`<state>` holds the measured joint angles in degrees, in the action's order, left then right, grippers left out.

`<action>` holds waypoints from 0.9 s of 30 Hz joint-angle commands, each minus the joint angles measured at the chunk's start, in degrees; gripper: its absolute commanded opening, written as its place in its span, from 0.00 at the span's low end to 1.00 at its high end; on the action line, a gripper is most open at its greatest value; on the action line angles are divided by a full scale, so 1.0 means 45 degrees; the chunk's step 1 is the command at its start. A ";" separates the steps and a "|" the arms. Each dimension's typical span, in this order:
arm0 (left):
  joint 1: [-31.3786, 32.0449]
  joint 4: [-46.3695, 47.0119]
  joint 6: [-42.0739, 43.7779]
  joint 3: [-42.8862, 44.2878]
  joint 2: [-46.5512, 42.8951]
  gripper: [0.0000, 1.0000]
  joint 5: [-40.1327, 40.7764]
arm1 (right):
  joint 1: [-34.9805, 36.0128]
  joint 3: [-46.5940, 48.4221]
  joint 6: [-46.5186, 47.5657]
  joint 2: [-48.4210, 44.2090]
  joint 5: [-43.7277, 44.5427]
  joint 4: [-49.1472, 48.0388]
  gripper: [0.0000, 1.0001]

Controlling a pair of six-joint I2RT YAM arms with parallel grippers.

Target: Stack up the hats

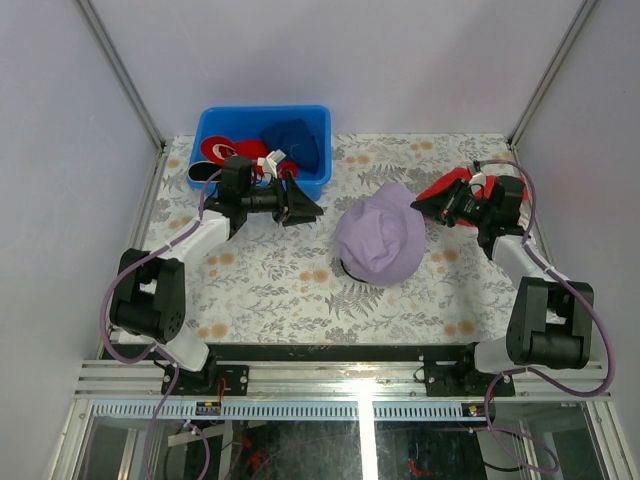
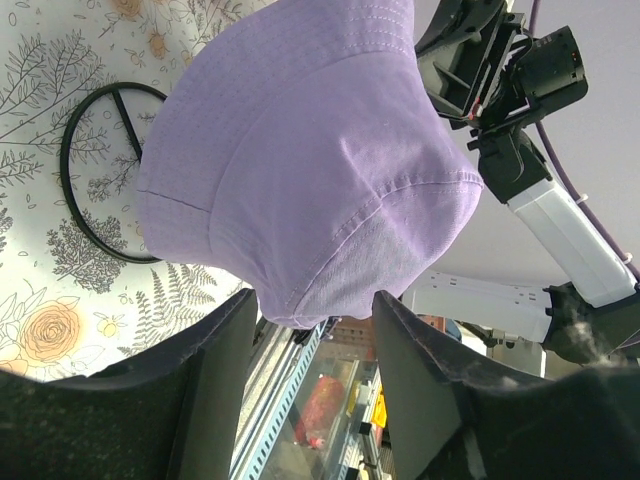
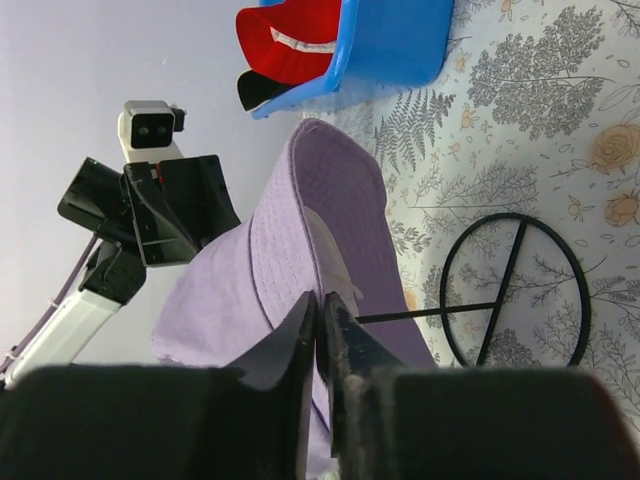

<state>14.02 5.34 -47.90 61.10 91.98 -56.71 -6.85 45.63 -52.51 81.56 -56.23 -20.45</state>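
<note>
The lavender hat [image 1: 380, 240] sits in the middle of the flowery tabletop [image 1: 270, 280]. It is propped on a black wire stand [image 3: 503, 292], and the stand's round foot sticks out from under it. The navy hat [image 1: 295, 140] and the red hat [image 1: 218, 150] lie in the blue bin [image 1: 265, 112] at the back left. The left fingers [image 1: 305, 208] are partly open with nothing between them. They point at the lavender hat from just in front of the bin. The right fingers [image 1: 422, 202] are pressed together and hold the lavender hat's brim. They are at the hat on its other side
</note>
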 commanded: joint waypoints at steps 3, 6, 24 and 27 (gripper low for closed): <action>-0.0089 0.0815 -0.0117 -0.0155 0.0058 0.48 -0.0260 | 0.0156 -0.0718 -0.1057 0.0300 0.0065 -0.1750 0.02; -0.0088 0.0775 -0.0090 -0.0211 0.0011 0.48 -0.0267 | 0.0156 -0.0821 -0.0658 0.0667 0.0504 -0.1067 0.00; -0.0177 0.0618 0.0117 -0.0578 -0.0186 0.47 -0.0094 | 0.0203 -0.0438 0.2053 0.1986 0.2516 0.2709 0.07; -0.0173 0.0725 0.0088 -0.0690 -0.0167 0.47 -0.0058 | 0.0351 -0.0185 0.2062 0.2121 0.2781 0.3150 0.10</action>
<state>13.69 6.07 -48.05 59.09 91.98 -56.62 -6.11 42.15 -45.56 90.48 -47.88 -10.31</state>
